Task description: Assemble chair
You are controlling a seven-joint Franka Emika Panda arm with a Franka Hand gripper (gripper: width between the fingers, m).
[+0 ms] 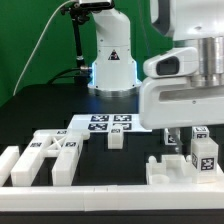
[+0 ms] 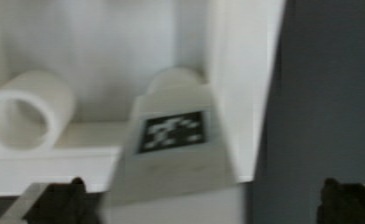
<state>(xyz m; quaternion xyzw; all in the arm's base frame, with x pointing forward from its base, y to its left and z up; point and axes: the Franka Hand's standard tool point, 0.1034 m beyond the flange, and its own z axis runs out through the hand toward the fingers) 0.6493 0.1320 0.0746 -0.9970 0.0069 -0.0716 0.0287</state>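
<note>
Spread wide, the gripper (image 2: 205,198) holds nothing: its two dark fingertips (image 2: 63,197) sit at either edge of the wrist view, clear of the part between them. That part is a matte white tagged block (image 2: 168,165), narrowing to a rounded top, with a black-and-white square tag (image 2: 174,132) on its face. Just beside it lies a smooth white cylinder (image 2: 26,120) with a round end. Behind both stands a flat white panel (image 2: 108,40); whether the block touches it I cannot tell.

In the exterior view the glossy, bulky arm (image 1: 185,85) hangs over a cluster of chunky chair pieces (image 1: 172,172) at the exterior view's right, on the black table (image 1: 40,110). More notched pieces (image 1: 48,152), long and tagged, lie well apart at the exterior view's left. Between the two groups a small cube (image 1: 115,138) sits just beside the flat marker board (image 1: 105,123). A low white rail (image 1: 100,196) runs along the near edge.
</note>
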